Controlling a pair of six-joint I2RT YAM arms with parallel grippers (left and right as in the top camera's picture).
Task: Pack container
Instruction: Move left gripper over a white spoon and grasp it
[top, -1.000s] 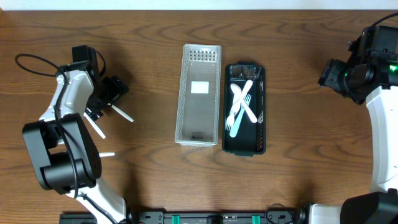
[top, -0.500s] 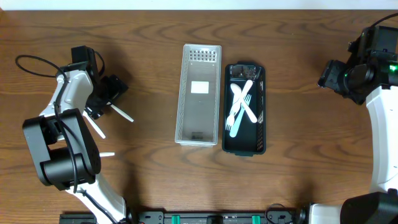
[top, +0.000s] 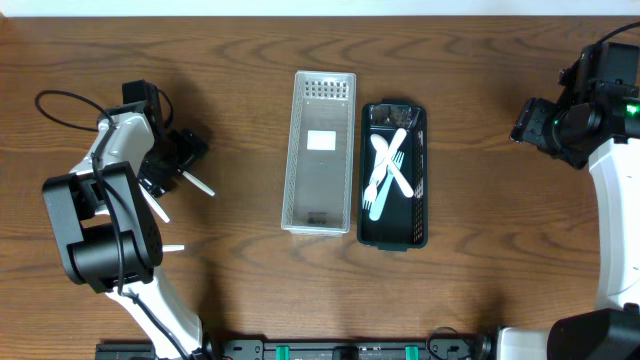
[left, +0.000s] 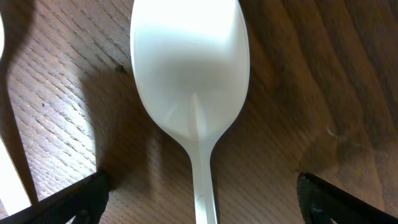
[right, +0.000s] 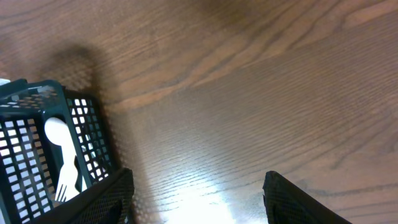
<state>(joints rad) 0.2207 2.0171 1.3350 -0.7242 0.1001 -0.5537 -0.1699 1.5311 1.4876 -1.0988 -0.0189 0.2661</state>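
Observation:
A white plastic spoon lies on the wood table under my left gripper, which is open with a finger on each side of its handle. From overhead the left gripper sits at the table's left with the spoon's handle sticking out. A black basket right of centre holds white cutlery. An empty white basket stands beside it. My right gripper is open and empty over bare table, the black basket to its left. It shows at the right in the overhead view.
Two more white utensils lie on the table at the left: one just below the left gripper, another further toward the front. A black cable loops at the far left.
The left arm has shifted slightly to the right and down over the spoon. The right arm and the baskets have not moved.

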